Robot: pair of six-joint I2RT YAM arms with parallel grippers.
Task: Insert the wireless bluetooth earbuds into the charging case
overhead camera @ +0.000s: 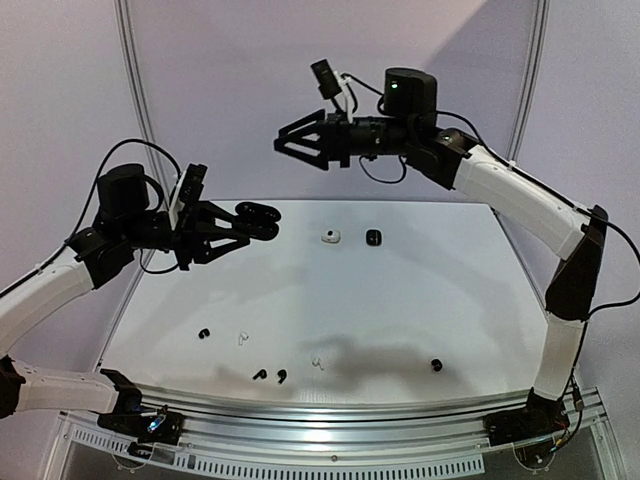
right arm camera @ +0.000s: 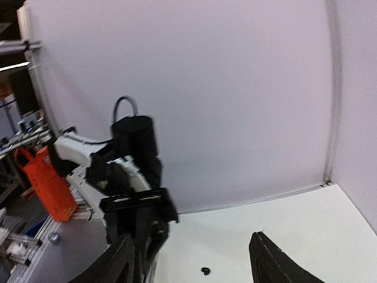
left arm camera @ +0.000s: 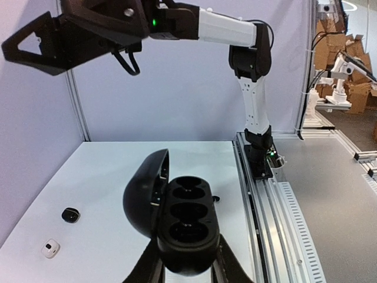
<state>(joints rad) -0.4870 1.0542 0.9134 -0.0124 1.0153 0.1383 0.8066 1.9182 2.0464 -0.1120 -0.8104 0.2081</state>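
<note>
Left end effector [overhead camera: 242, 224]: clamped on charging case [left arm camera: 187, 236], lid open, likely presented to receive the earbuds [overhead camera: 281, 375].
Right end effector [overhead camera: 283, 144]: apart, empty, held high.

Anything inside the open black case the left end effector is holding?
The open black case in the left end effector shows dark recesses that look empty. The lid has its inner face mostly turned away, so that side cannot be checked.

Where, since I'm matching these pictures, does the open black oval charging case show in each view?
Top external: open black oval charging case, left of centre, held by the left gripper.
Left wrist: bottom centre, lid swung left.
Right wrist: not discernible.
Shared landmark: white table.
</note>
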